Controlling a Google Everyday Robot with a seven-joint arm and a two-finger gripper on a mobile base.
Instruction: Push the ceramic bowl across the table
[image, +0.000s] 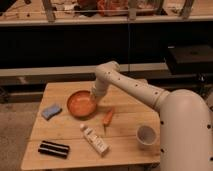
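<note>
1. Camera view, containers first: the ceramic bowl (81, 104) sits upright on the table (62, 91), left of centre and toward the far half of the planked top. I see only its own orange-red inside, with the darker rim all round.
2. The white cup (146, 135) stands upright near the table's front right corner, well apart from the bowl. Its inside is in shadow, so I can't tell what it holds.
3. Around the bowl: a blue sponge (51, 111) lies just left of it, an orange carrot (108, 117) lies just to its front right, and a white tube (95, 139) lies slanted nearer the front edge. A black bar-shaped object (54, 149) lies at the front left corner.
4. Now the arm (135, 89): it rises from the white body at lower right, runs up and left over the table to a bent joint, then drops steeply.
5. The gripper (95, 98) is above the bowl's right rim, a little clear of it as far as I can see. Open or closed, I cannot tell from here.
</note>
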